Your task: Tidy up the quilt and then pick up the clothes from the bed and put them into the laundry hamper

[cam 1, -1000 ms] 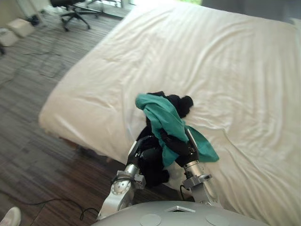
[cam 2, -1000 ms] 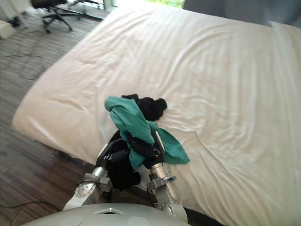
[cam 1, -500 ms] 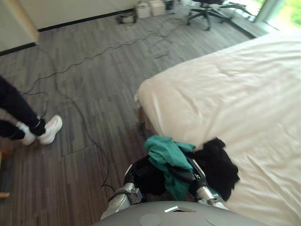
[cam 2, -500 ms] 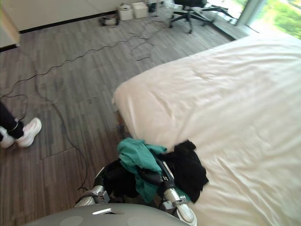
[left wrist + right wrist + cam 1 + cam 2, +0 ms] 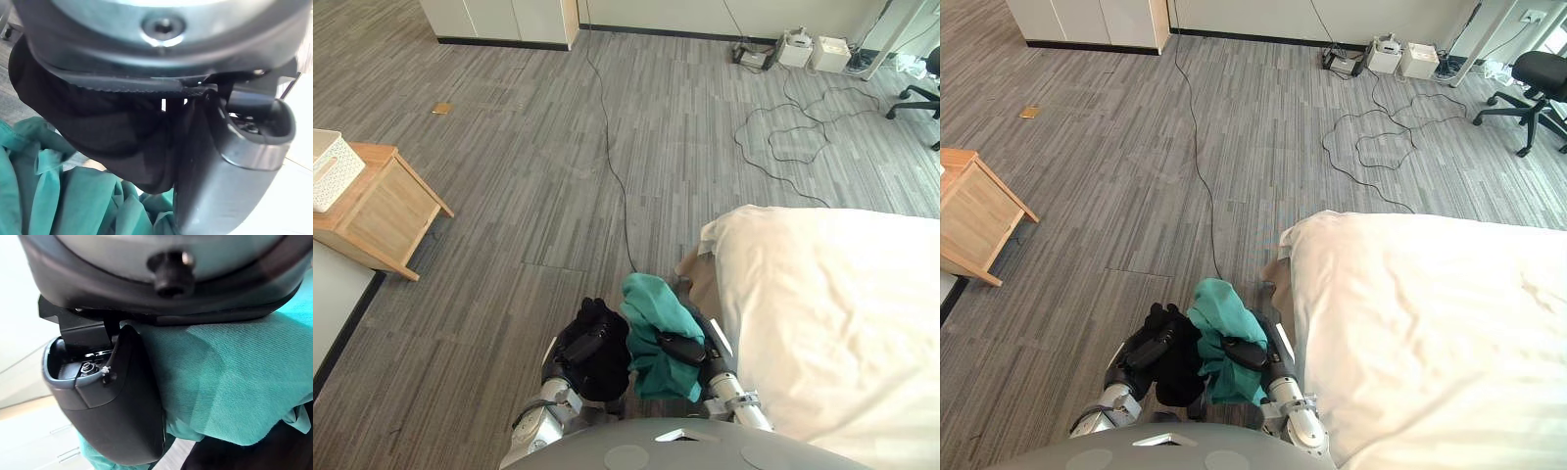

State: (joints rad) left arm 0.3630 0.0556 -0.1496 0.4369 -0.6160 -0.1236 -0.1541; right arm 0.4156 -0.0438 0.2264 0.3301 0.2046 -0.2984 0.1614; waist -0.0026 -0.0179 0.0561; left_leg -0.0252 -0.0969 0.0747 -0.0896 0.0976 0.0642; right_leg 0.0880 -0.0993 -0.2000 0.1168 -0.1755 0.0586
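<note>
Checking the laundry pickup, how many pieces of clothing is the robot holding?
2: a black garment in the left robot hand and a teal garment in the right robot hand; more could be bunched underneath.

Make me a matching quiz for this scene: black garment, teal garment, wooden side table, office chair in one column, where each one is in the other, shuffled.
Things:
1. black garment
2. teal garment
3. wooden side table
4. office chair

Places:
A. on the floor, far right
B. gripped in the right hand
C. on the floor, far left
D. gripped in the left hand

Pairs: 1-D, 2-B, 3-C, 4-A.
</note>
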